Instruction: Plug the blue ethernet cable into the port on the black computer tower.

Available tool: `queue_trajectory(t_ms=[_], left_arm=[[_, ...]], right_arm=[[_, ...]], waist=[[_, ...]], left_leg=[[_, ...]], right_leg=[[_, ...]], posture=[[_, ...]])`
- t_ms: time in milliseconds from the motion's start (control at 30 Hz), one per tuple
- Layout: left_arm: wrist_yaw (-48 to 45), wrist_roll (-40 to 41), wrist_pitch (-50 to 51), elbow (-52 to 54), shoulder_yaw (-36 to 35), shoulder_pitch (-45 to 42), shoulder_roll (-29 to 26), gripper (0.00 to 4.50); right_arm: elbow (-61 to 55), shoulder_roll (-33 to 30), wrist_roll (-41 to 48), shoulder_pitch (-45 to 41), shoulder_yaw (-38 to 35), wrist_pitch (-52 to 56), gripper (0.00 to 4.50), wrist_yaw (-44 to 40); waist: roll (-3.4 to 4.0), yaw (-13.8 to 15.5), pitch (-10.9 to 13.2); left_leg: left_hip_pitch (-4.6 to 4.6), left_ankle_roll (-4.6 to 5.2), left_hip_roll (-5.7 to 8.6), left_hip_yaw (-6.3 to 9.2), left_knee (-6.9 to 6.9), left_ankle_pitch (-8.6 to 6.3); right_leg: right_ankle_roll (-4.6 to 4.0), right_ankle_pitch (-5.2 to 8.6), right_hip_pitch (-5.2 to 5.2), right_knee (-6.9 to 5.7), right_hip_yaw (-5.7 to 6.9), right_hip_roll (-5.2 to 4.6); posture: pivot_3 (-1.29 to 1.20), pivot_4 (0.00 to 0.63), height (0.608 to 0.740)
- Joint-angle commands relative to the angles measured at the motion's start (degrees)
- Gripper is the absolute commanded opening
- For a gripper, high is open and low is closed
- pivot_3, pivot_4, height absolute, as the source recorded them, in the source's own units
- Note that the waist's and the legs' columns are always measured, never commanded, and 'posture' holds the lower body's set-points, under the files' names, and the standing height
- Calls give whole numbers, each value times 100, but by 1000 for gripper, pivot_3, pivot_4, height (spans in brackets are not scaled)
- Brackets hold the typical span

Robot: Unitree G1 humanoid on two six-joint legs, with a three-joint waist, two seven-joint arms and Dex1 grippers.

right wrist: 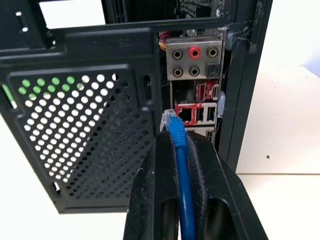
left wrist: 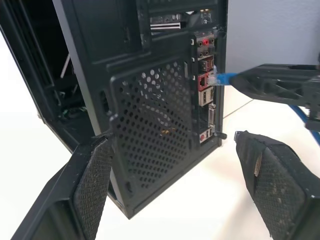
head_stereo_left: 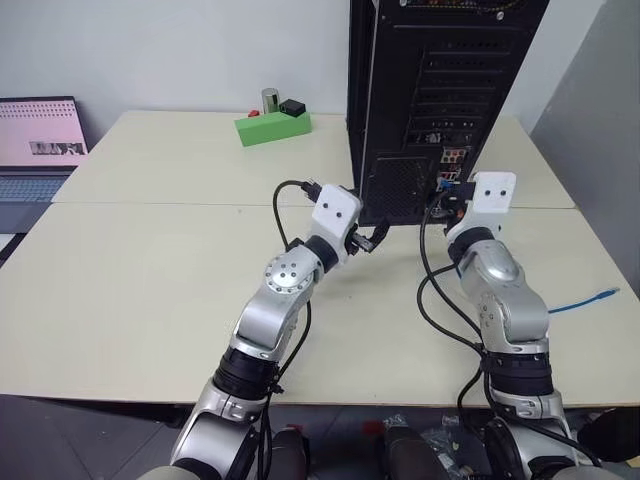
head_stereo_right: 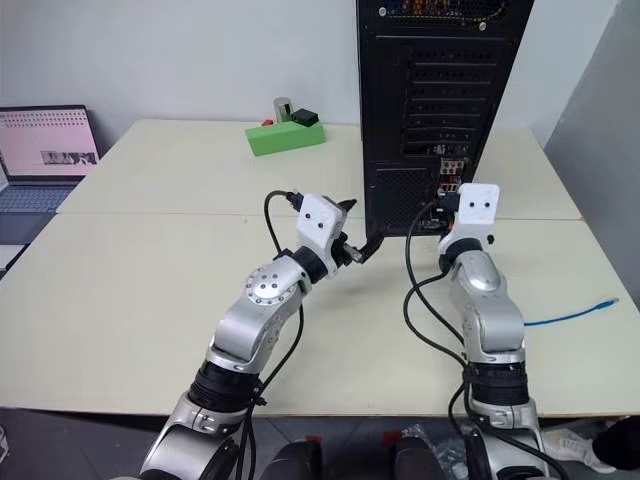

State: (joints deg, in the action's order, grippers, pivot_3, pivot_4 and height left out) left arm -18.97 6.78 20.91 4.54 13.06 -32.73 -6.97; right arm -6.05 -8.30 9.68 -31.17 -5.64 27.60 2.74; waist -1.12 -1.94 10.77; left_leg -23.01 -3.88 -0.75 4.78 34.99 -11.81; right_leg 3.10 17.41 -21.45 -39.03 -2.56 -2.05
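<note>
- My right gripper (right wrist: pixel 181 150) is pinching the blue ethernet cable (right wrist: pixel 183 185) between its closed fingers, the cord running down the gap between the two pads.
- The cable's pale translucent plug (right wrist: pixel 168 120) is sticking out past my fingertips, pointing at the rear of the black computer tower (head_stereo_left: pixel 420 90) — it is sitting just in front of the strip of connectors (right wrist: pixel 197 107), close beside a red-framed port but not yet inside it.
- The loose far end of the cable (head_stereo_left: pixel 590 298) is lying on the cream table (head_stereo_left: pixel 150 270), well off to my right.
- My left gripper (left wrist: pixel 170 165) is standing wide open and holding nothing, its two fingers spread on either side of the tower's perforated vent grille (left wrist: pixel 155 115), near the case's lower corner.
- In the left wrist view, my right gripper is reaching in from the side — its plug tip almost touching the connector strip.
</note>
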Motion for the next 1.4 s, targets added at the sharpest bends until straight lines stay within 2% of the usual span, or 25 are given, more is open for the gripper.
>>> queue_trajectory(t_ms=[33,500,1400], left_arm=[[-149,48,-38,154,-83,-142,10,3989],[-347,82,-145,154,-145,-237,57,3989],[-434,-16,-247,142,-183,-194,66,3989]], right_arm=[[118,15,-116,-237,-108,-386,0,56],[701,4,-187,-499,-239,-645,0,39],[686,48,-185,-420,-158,-385,0,-51]], waist=[[0,0,0],[0,-3,0],[0,-13,0]], left_leg=[[0,0,0,0,0,0],[0,0,0,-1,-1,0],[1,0,0,-2,-1,0]], right_leg=[[0,0,0,0,0,0],[0,0,-1,0,-1,0],[0,0,-1,0,-2,0]], posture=[[0,150,740],[0,150,740],[0,150,740]])
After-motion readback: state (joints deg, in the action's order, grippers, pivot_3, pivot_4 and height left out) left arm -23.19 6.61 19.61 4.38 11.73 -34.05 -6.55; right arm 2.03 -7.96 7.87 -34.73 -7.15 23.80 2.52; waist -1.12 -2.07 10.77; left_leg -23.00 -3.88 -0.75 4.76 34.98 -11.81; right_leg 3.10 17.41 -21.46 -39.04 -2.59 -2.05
